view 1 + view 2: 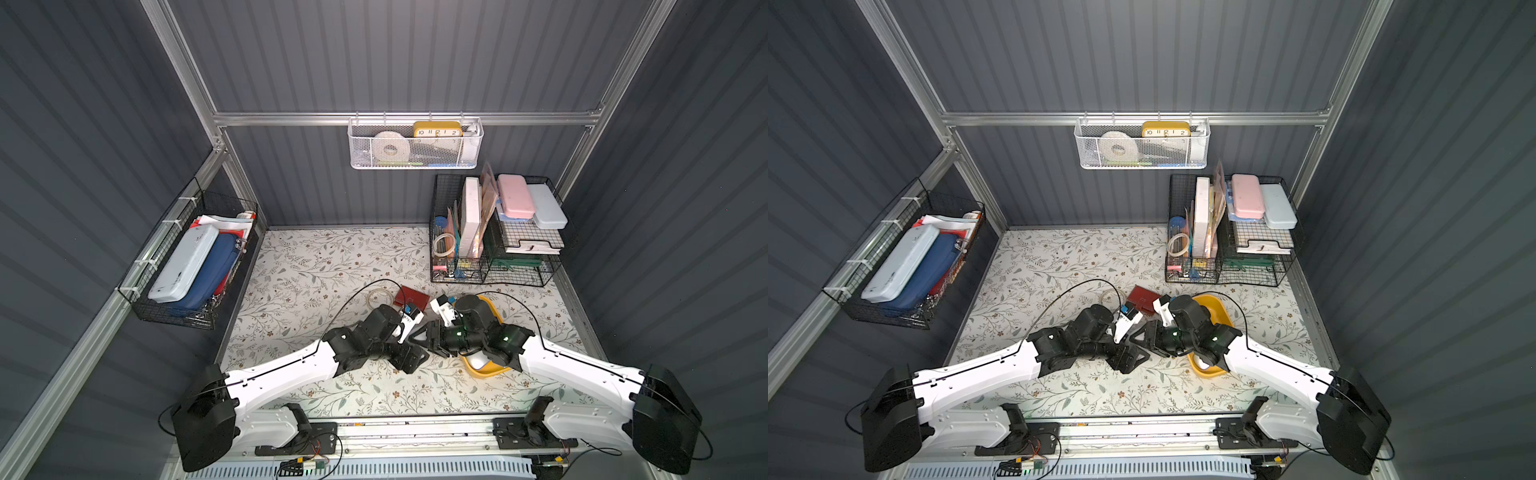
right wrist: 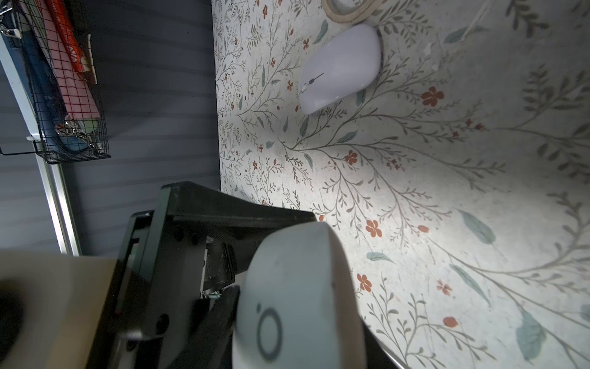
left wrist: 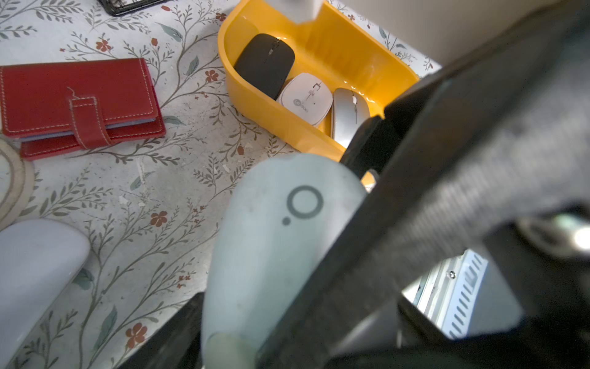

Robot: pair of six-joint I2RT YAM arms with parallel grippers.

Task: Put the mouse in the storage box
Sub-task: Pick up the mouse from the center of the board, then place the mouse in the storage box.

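Left wrist view shows the storage box (image 3: 255, 96), a yellow tub, with three mice lying side by side in it: a black mouse (image 3: 265, 64), a white mouse (image 3: 305, 97) and a silver mouse (image 3: 348, 111). The pale blue mouse (image 3: 281, 242), marked with a ring, is outside the tub. It is lifted off the floral tabletop (image 3: 143, 198), just beside the box at its 9 o'clock.

In a top view the left gripper (image 1: 413, 345) and the right gripper (image 1: 432, 338) meet tip to tip at that spot. In the right wrist view dark fingers lie against both long sides of the pale blue mouse, so the right jaws are narrow and holding it. The left jaws stand wide open.

A red wallet (image 1: 411, 297) lies closed at 10 o'clock of the box. A lavender mouse (image 2: 341, 68) rests on the tabletop just beside a tape roll (image 2: 348, 9).

In both top views:
- The white mesh basket (image 1: 415, 160) hangs at 12 o'clock, holding a white roll (image 1: 390, 145) and a yellow clock (image 1: 436, 129).
- The black wire basket (image 1: 166, 316) on the wall at 9 o'clock holds a pale grey case (image 1: 185, 266) and a dark blue case (image 1: 210, 270), with papers behind them.
- The black wire organizer (image 1: 519, 278) at 1 o'clock carries a pink case (image 1: 515, 195) and a light blue case (image 1: 548, 205) on its top tray, with papers in the trays below.
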